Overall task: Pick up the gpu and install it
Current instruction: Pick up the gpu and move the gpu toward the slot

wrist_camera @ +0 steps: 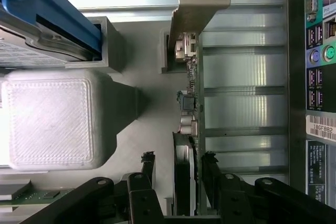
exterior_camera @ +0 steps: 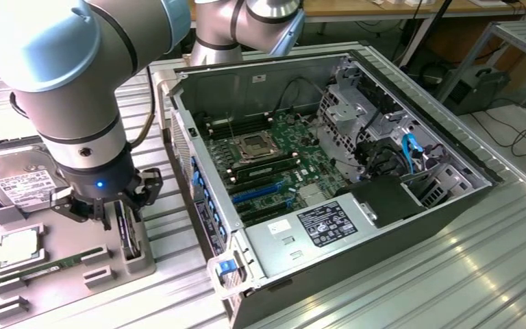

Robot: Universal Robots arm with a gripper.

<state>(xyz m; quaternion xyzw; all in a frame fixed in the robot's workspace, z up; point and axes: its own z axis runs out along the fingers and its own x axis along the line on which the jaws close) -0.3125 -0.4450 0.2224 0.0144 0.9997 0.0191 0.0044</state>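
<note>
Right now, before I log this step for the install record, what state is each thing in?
gpu: upright on edge in the tray slot, not installed.
gripper: open, astride the gpu.
computer case: on its side, panel off.
blue card slots: empty.
hard drive: on edge, label facing sideways.

Thin green gpu card (wrist_camera: 186, 103): black fan face, bare silver end bracket. Black metal gripper (exterior_camera: 115, 218), with a small blue light above it. Robot arm (exterior_camera: 62, 82): silver-grey tube with pale blue caps. Moulded plastic tray (exterior_camera: 144, 267): flat mid-grey, with fine diagonal hatching on one block. Silver hard drive (exterior_camera: 16, 181): white label, black print. Open computer case (exterior_camera: 464, 185): black shell, green motherboard (exterior_camera: 281, 147), blue slots (exterior_camera: 258, 195), blue cable (exterior_camera: 411, 152). Ribbed metal table (exterior_camera: 446, 274): dull silver stripes.
</note>
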